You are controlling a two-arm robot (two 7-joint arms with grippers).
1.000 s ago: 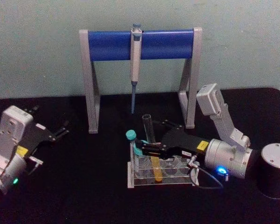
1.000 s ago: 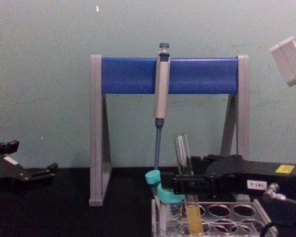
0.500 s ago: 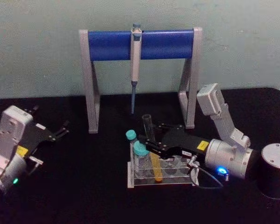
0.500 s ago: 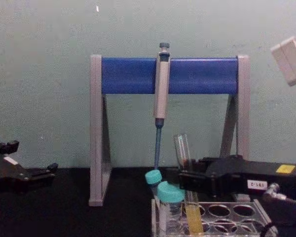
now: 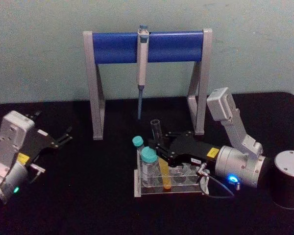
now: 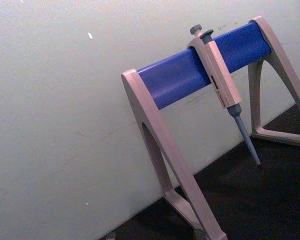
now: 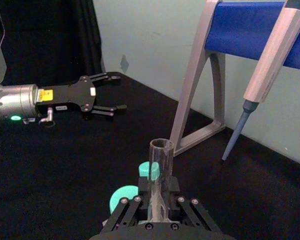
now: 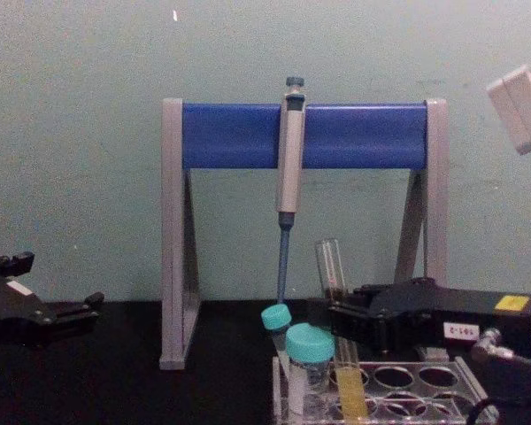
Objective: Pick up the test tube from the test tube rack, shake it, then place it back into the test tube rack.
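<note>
Right gripper [image 5: 159, 152] is hovering low over the rack [image 5: 137, 190], and its pads appear to be clamping the tube [image 5: 156, 131] mid-length. The tube's open mouth is standing above the fingers, with the yellow liquid below them. Its foot is sitting in a rack hole and it is leaning, not plumb. Two teal-capped tubes [image 5: 148, 155] are standing just beyond the fingertips. Left gripper [image 5: 64, 137] is idling well apart past those tips, fingers spread.

By my reading, the tube is not lifted yet.

Risks:
- A straight pull on a slanted tube may bind it in the hole and drag the light rack up.
- Fingertips may clip the teal caps.
- The uncapped mouth may spill if shaken hard.
- Smooth glass may slip in the pads.
</note>
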